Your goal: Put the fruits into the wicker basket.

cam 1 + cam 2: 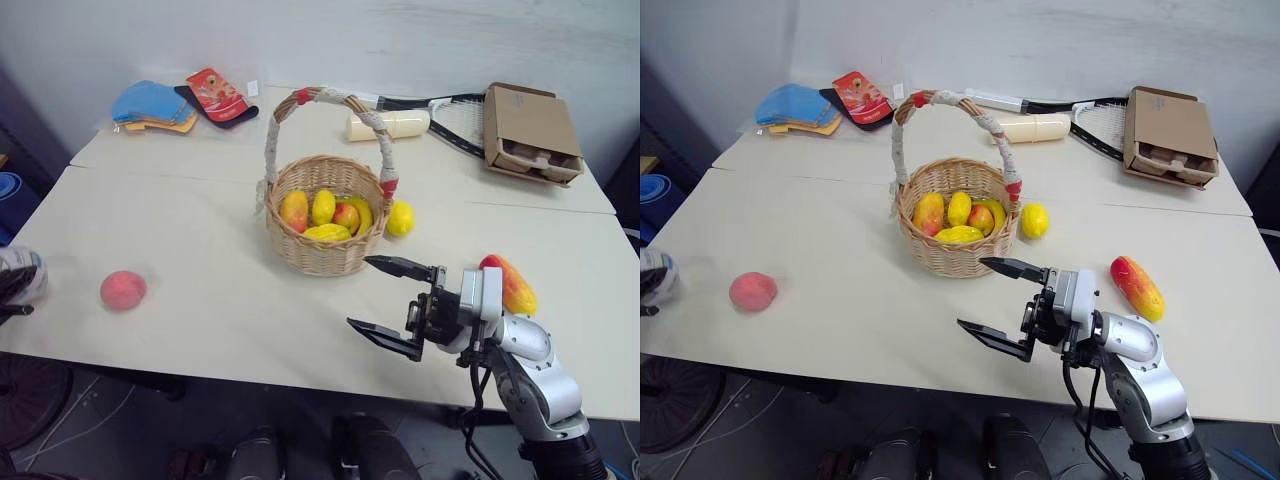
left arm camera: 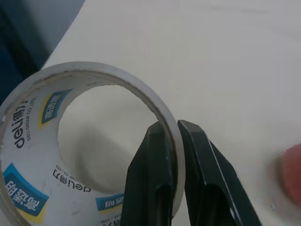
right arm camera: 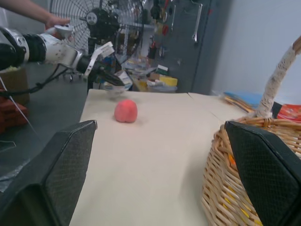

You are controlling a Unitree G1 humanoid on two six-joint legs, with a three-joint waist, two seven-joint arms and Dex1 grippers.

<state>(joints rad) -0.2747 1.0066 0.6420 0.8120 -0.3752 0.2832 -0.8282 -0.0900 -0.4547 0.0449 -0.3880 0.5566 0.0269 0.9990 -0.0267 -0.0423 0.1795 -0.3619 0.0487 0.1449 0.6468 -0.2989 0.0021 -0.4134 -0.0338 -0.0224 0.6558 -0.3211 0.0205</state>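
- We are holding the left gripper (image 2: 171, 155) at the table's (image 1: 200, 210) left edge, its two black fingers (image 2: 150, 188) clamped together on the wall of a tape roll (image 2: 56, 141) — one finger inside the ring, one outside.
- We are holding the right gripper (image 1: 385, 295) above the table's front edge, just in front of the wicker basket (image 1: 325, 250); its fingers are standing wide apart with nothing between them.
- The wicker basket is sitting near the middle of the table, upright, its taped handle (image 1: 275, 130) arching over it. Several yellow and red-orange fruits (image 1: 322, 212) are lying inside it.
- A lemon (image 1: 400, 217) is resting on the table, touching or just beside the basket's right wall.
- A peach (image 1: 123, 290) is lying near the table's front-left edge, well apart from the basket.
- A mango (image 1: 1137, 287) is lying near the table's front-right edge — behind the right arm.
- A cardboard box (image 1: 530, 130) and a racket (image 1: 455, 115) are lying at the far right corner.
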